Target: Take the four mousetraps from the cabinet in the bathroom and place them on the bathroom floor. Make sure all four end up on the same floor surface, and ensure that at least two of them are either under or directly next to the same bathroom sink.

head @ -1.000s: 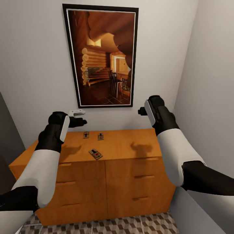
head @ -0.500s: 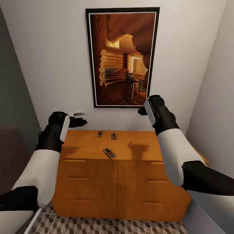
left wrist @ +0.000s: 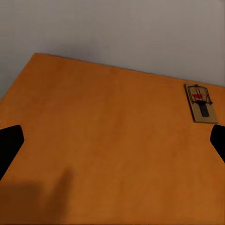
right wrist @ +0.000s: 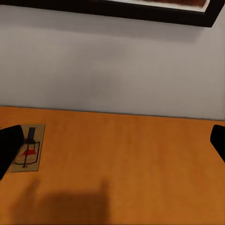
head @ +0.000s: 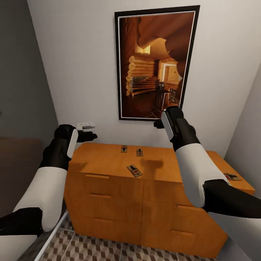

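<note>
No writing can be read anywhere. The cabinet is a low chest of smooth orange-brown wood with flat drawer fronts, standing against a plain white wall under a black-framed picture of a log interior. Four small mousetraps lie on its flat top: two near the wall, one closer to the front edge, one at the far right end. The floor has cube-pattern tiles. The left pincer and the right pincer hover above the top, both with fingers apart and empty

Orange-brown cabinet; cube-patterned brown-beige bathroom floor.
</note>
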{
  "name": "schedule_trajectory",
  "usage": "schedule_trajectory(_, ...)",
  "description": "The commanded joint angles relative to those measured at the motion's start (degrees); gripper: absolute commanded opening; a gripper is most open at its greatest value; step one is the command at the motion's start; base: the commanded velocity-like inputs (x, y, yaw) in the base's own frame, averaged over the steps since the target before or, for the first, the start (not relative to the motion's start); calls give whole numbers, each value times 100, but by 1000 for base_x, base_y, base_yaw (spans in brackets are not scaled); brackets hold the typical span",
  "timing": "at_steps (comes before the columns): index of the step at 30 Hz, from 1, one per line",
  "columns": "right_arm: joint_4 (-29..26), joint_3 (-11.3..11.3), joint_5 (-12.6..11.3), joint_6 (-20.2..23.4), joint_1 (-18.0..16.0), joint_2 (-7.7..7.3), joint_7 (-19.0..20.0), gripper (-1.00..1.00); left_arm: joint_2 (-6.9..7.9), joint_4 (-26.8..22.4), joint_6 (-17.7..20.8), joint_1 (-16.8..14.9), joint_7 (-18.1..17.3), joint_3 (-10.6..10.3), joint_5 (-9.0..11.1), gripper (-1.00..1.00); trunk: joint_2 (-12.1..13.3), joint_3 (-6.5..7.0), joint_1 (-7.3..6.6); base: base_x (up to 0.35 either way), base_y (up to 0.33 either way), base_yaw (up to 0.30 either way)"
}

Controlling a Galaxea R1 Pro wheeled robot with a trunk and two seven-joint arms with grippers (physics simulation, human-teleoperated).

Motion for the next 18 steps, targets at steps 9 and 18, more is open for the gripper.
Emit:
schedule_trajectory(9, -4, -1, -19, 24, -7, 2, 7, 100, -6, 0, 23, -5, 13, 13, 7, 100, -4, -6, 0, 0, 0, 25)
schedule_trajectory(18, 7, -9, -330, 24, -5, 2, 7, 100, -9, 11, 23, -5, 13, 13, 14, 100, -4, -6, 0, 0, 0, 27)
